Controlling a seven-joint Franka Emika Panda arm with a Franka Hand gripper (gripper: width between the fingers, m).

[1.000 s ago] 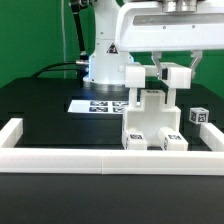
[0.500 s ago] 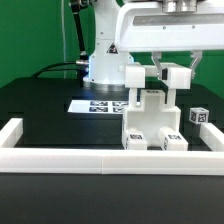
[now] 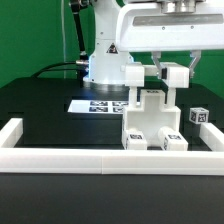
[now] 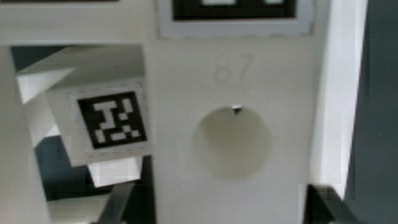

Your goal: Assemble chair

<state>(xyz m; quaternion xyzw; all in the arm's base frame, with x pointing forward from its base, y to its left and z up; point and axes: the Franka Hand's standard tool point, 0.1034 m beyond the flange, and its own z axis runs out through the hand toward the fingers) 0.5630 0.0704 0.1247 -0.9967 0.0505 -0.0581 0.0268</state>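
Note:
The partly built white chair [image 3: 150,120] stands upright near the front border, with tagged blocks at its base. My gripper [image 3: 160,72] reaches down from above onto its top, with a white chair piece held between the fingers. In the wrist view a white chair slab [image 4: 231,130] with a small hole fills the space between my dark fingertips [image 4: 128,205], which lie flush against its two sides. A tag [image 4: 111,120] shows on a white piece beside it. A small loose white tagged piece [image 3: 198,116] lies at the exterior view's right.
The marker board [image 3: 98,104] lies flat behind the chair, in front of the robot base [image 3: 105,65]. A long low white border frame [image 3: 110,158] runs along the front and up both sides of the black table.

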